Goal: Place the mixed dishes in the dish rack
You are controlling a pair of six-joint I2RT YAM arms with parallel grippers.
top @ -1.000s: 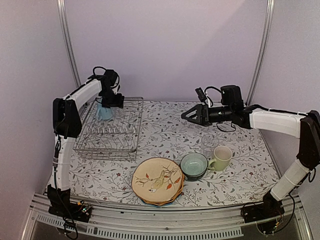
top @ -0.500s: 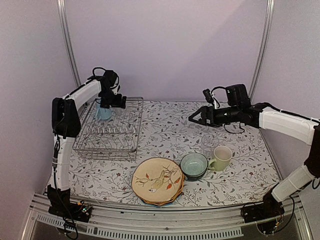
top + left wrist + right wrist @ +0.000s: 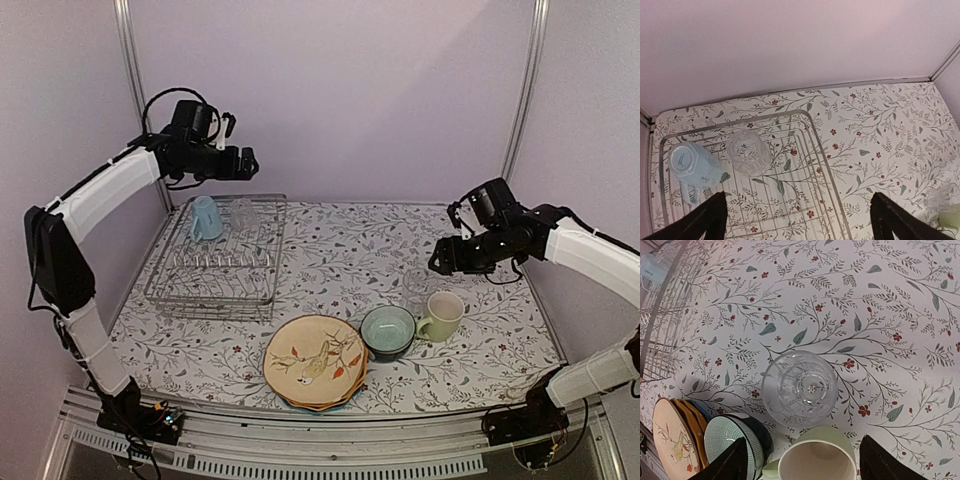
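The silver wire dish rack (image 3: 279,250) stands at the far left. A light blue mug (image 3: 205,217) and an upturned clear glass (image 3: 240,213) sit in its far end; the left wrist view shows the rack (image 3: 826,175), mug (image 3: 690,167) and glass (image 3: 749,151). My left gripper (image 3: 245,165) is open and empty, high above the rack's far edge. My right gripper (image 3: 440,262) is open and empty, just above a second clear glass (image 3: 799,388) and the pale yellow-green mug (image 3: 817,460). A teal bowl (image 3: 387,331) and stacked plates topped by the tan bird plate (image 3: 315,361) lie in front.
The floral tablecloth (image 3: 330,255) covers the table between the rack and the dishes. The purple back wall (image 3: 330,100) and two metal frame posts (image 3: 135,90) stand behind. The bowl (image 3: 732,445) and plate stack (image 3: 675,440) sit left of my right fingers.
My left gripper has lifted up from the rack, away from the blue mug. My right gripper has swung right and down, ending over the clear glass and the yellow-green mug.
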